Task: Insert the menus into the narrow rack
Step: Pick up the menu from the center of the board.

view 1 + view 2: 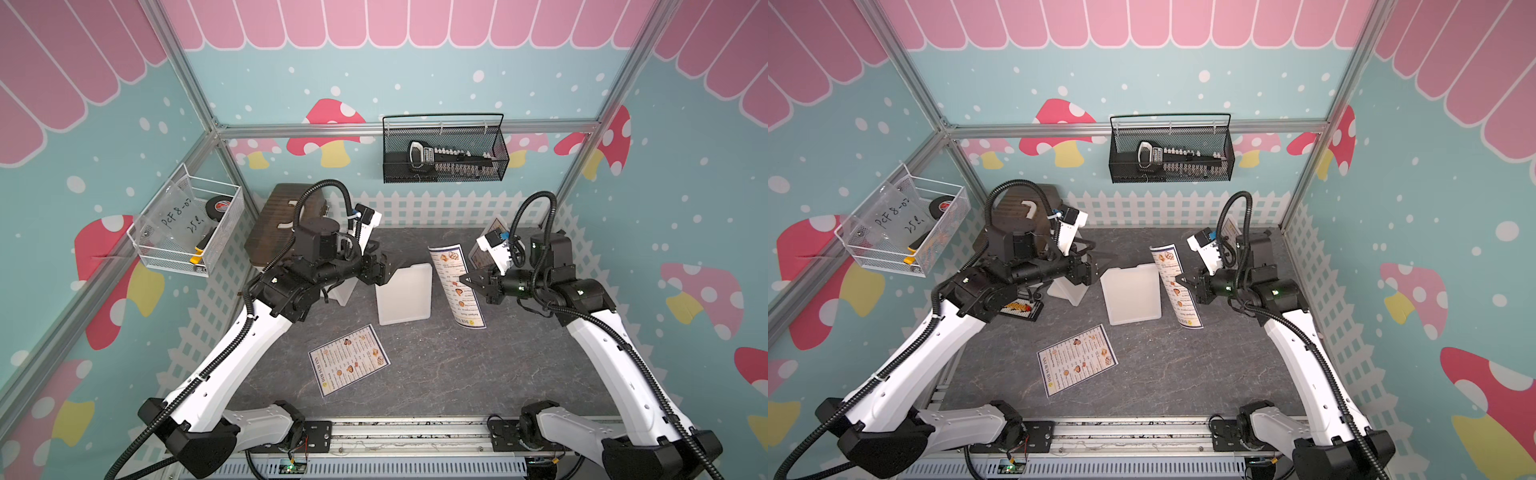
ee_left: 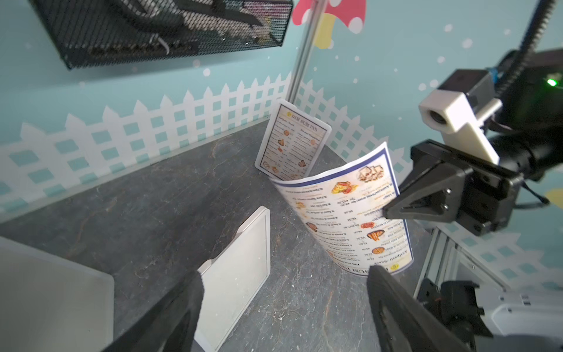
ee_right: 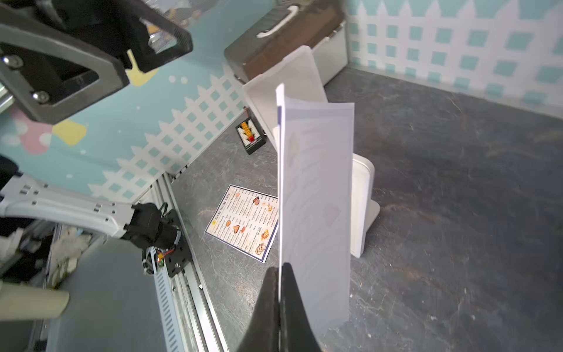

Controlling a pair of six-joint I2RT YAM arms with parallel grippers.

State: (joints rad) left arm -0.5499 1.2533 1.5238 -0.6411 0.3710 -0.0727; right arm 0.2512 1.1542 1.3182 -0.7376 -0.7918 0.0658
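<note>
The narrow rack [image 1: 403, 295] [image 1: 1131, 295] is a white translucent stand in the middle of the table; its panel [image 2: 240, 289] [image 3: 362, 195] shows in both wrist views. My right gripper [image 1: 465, 279] [image 1: 1179, 277] [image 3: 278, 271] is shut on one edge of a menu [image 1: 455, 286] [image 1: 1177, 286] [image 2: 344, 210] [image 3: 316, 198]. That menu stands upright and curved just right of the rack. A second menu [image 1: 349, 359] [image 1: 1077, 359] [image 3: 243, 222] lies flat near the front. A third [image 1: 494, 228] [image 2: 292, 140] leans in the back right corner. My left gripper [image 1: 382, 270] [image 2: 285, 274] hangs open at the rack's left side, holding nothing.
Another white stand [image 1: 340, 291] [image 3: 292, 76] sits under my left arm, beside a small black tray [image 1: 1021, 309] of food models. A brown box [image 1: 286, 220] stands at the back left. A black mesh basket [image 1: 444, 149] and a white wire basket [image 1: 187, 224] hang on the walls.
</note>
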